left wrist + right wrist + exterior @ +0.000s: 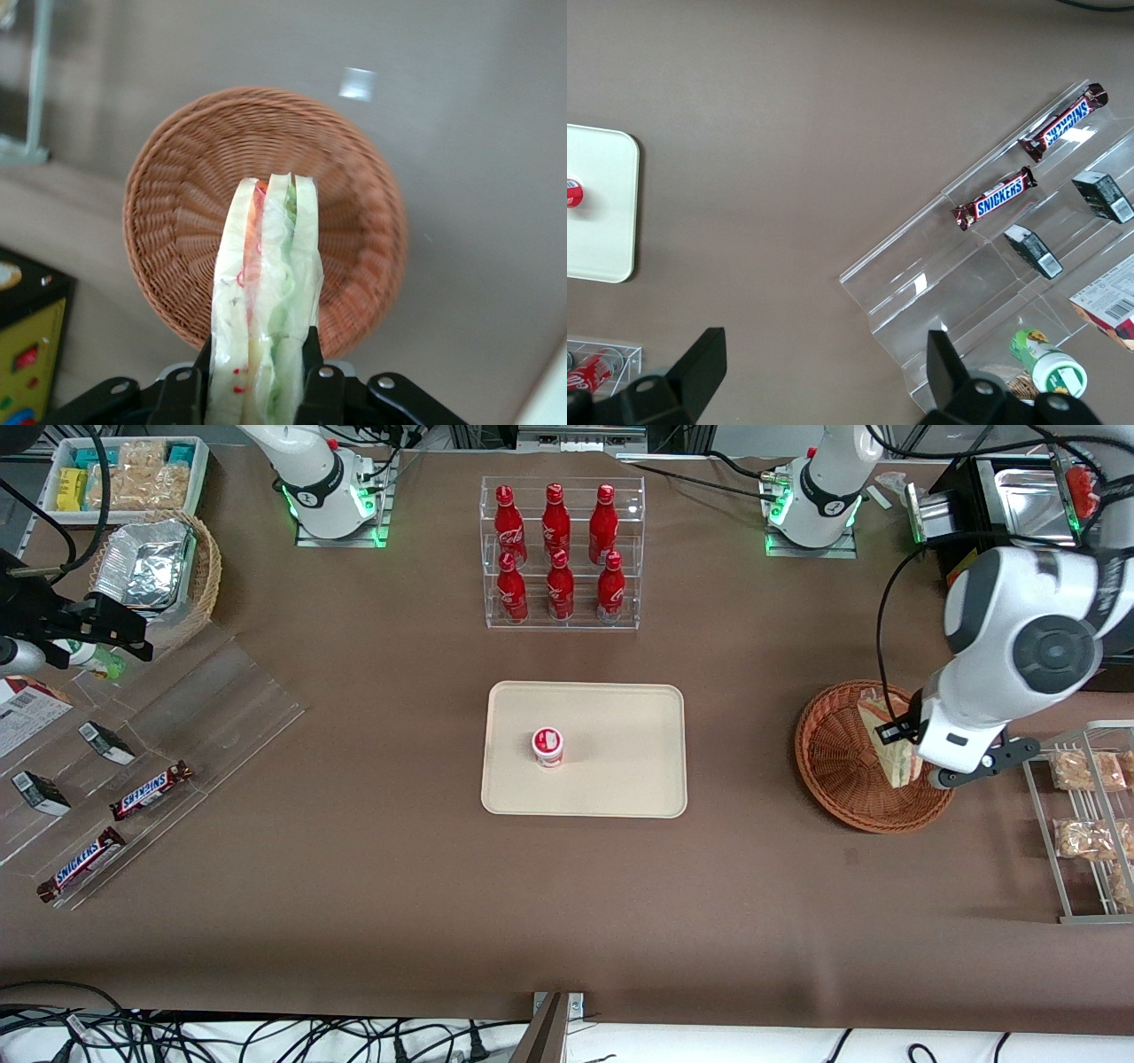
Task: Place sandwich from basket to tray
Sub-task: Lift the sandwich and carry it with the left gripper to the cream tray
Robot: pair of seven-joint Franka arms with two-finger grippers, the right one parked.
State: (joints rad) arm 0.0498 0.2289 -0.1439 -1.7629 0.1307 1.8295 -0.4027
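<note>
**A:** Where is the clear-wrapped triangular white-bread sandwich point(264, 292)?

**B:** Clenched between the jaws of the left arm's black two-finger gripper point(257, 390), standing on edge above the round reddish-brown woven wicker basket point(177, 212). From the front, a black finger covers a little of the wedge; most of its pale side and orange-red edges point(893, 737) show over the basket point(837, 766).

**A:** What lies around it?

**B:** The flat cream-beige rectangular tray point(620, 717) sits well apart, at mid-surface, carrying a small white cup with a red lid point(547, 746). Nothing stands between basket and tray on the brown surface point(753, 886). A clear rack of red bottles point(558, 549) stands farther from the front camera than the tray. A metal wire rack of bagged tan snacks point(1085, 806) is just beside the basket, cut off at the frame edge.

**A:** Anything hidden?

**B:** One of the gripper's fingertips, in the front view.
</note>
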